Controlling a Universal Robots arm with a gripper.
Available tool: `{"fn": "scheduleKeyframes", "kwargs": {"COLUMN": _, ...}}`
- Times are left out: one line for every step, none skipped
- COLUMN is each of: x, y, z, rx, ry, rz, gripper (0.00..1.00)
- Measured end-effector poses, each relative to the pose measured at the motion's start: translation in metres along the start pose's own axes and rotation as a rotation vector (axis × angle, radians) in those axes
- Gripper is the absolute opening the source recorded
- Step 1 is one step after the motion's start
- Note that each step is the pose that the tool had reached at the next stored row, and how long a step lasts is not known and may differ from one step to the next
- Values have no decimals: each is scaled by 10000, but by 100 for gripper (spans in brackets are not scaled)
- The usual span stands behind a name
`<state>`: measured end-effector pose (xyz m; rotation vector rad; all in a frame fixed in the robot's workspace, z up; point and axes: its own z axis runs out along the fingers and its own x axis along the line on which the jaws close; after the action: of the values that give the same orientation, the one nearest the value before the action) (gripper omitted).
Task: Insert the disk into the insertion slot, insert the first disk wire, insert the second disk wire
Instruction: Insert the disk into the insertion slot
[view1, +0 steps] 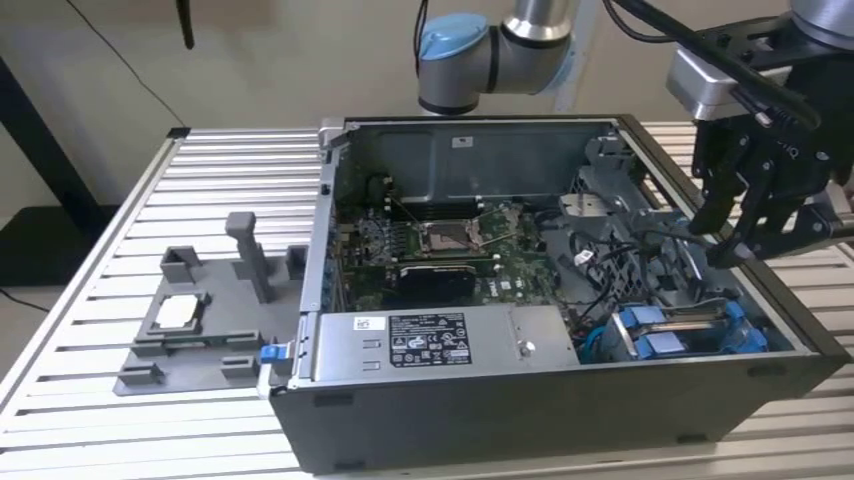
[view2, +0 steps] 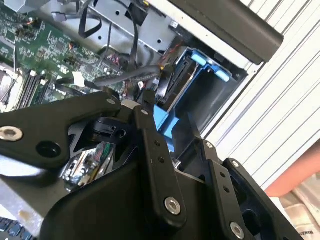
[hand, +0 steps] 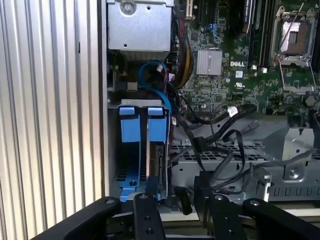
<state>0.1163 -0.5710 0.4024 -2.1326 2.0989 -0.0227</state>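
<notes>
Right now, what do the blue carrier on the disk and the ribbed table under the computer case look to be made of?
The blue carrier is probably moulded plastic: an even, bright colour with a soft sheen and rounded edges. The ribbed table is likely bare aluminium: silvery and unpainted, with straight parallel grooves that catch the light.

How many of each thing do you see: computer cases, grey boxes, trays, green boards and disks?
computer case: 1
power-supply box: 1
fixture tray: 1
motherboard: 1
disk in its blue carrier: 1
Total: 5
</notes>
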Motion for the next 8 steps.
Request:
{"fn": "scheduleKeyframes", "kwargs": {"x": -9, "y": 0, "z": 6, "rx": 82, "ry": -5, "rz": -62, "gripper": 43}}
{"fn": "scheduleKeyframes", "kwargs": {"x": -19, "y": 1, "z": 13, "rx": 167, "ry": -10, "rz": -134, "gripper": 43}}
{"fn": "scheduleKeyframes", "kwargs": {"x": -29, "y": 2, "z": 21, "rx": 248, "ry": -17, "rz": -211, "gripper": 43}}
{"fn": "scheduleKeyframes", "kwargs": {"x": -39, "y": 3, "z": 29, "rx": 315, "ry": -26, "rz": -290, "gripper": 43}}
{"fn": "scheduleKeyframes", "kwargs": {"x": -48, "y": 3, "z": 39, "rx": 377, "ry": -35, "rz": -375, "gripper": 43}}
{"fn": "scheduleKeyframes", "kwargs": {"x": -56, "y": 4, "z": 47, "rx": 437, "ry": -42, "rz": -456, "gripper": 43}}
{"fn": "scheduleKeyframes", "kwargs": {"x": -65, "y": 5, "z": 56, "rx": 503, "ry": -52, "rz": -542, "gripper": 43}}
{"fn": "scheduleKeyframes", "kwargs": {"x": -73, "y": 6, "z": 64, "rx": 567, "ry": -60, "rz": -626, "gripper": 43}}
